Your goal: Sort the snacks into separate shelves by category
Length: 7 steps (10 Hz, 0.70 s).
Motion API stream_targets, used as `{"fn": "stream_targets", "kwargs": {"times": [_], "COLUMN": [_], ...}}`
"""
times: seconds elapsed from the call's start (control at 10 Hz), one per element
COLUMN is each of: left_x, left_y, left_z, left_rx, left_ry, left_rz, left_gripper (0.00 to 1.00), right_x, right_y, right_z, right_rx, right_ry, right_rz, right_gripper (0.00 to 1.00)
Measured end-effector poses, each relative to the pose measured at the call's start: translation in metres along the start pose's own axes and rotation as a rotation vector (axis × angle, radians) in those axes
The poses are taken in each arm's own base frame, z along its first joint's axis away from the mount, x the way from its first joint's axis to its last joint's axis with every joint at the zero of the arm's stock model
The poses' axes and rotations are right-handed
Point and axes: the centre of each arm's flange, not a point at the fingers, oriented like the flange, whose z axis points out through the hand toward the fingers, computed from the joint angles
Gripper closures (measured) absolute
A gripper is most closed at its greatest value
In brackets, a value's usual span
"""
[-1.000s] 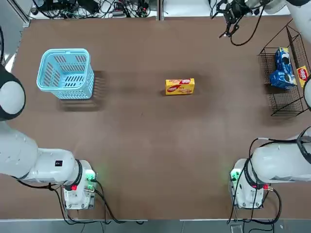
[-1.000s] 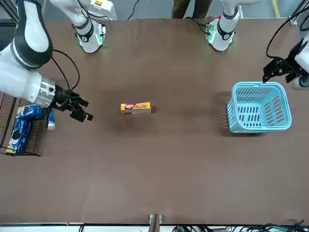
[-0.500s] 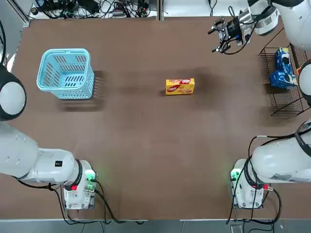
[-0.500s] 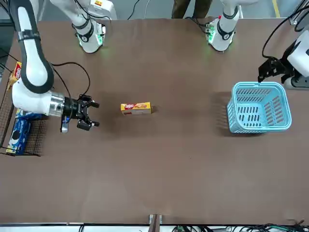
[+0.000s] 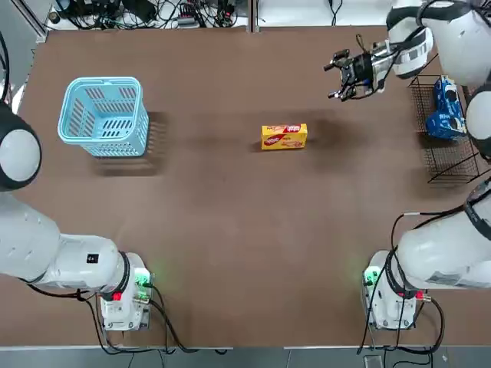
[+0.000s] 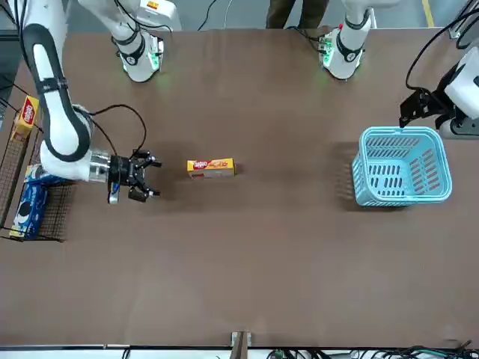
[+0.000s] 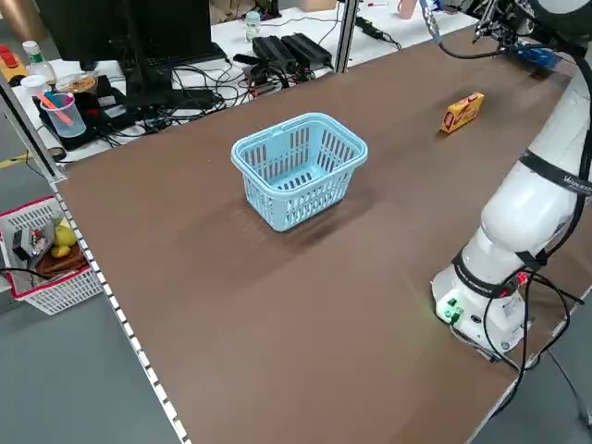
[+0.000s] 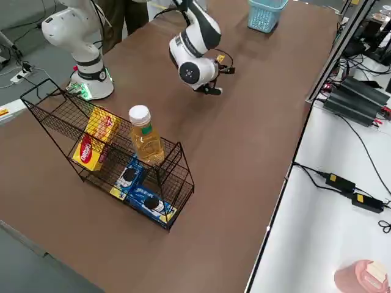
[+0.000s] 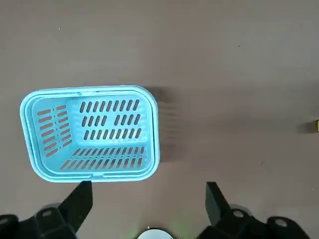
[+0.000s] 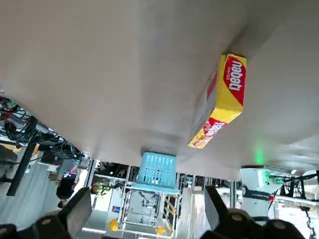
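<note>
**Right gripper level above the table, yellow box lying loose**

My right gripper (image 5: 337,73) hung above the table (image 5: 230,230), turned level with its fingers spread wide and holding nothing. In the top view it stood at about 1 o'clock from the yellow box (image 5: 284,136), near it but clearly apart. In the front view the same gripper (image 6: 150,176) sat at 9 o'clock of the box (image 6: 211,167), fingers pointing toward it. My right wrist view showed the box (image 10: 219,102) ahead of my fingers (image 10: 75,211), untouched.

The box lay on its side on the bare table, near the middle, alone.

The rack (image 8: 116,155) stood at the table's right edge, at 3 o'clock from the box in the top view. On it I saw 1 yellow box (image 8: 95,140) in the upper tier, 2 blue packs (image 8: 146,201) lower down, and a bottle (image 8: 145,137) standing upright.

My left gripper (image 9: 147,199) was parked high over the basket (image 9: 89,134), fingers wide and empty. The basket (image 5: 103,115) stood at 9 o'clock from the loose box in the top view, well apart from it, with nothing visible inside.
</note>
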Motion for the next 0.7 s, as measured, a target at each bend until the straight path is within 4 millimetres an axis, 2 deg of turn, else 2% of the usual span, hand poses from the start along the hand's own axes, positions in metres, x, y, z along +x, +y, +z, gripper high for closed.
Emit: {"fn": "stream_targets", "kwargs": {"times": [0.2, 0.7], "left_x": [0.001, 0.009], "left_y": [0.0, 0.0], "left_z": [0.001, 0.014], "left_rx": [0.0, -0.001], "left_ry": [-0.002, -0.026], "left_rz": [0.0, 0.0], "left_gripper": [0.0, 0.0], "right_x": [0.018, 0.029], "right_y": [0.01, 0.012], "right_z": [0.009, -0.005], "right_rx": [0.006, 0.031], "right_ry": [-0.035, -0.039], "right_rz": [0.045, 0.019], "right_gripper": [0.0, 0.0]}}
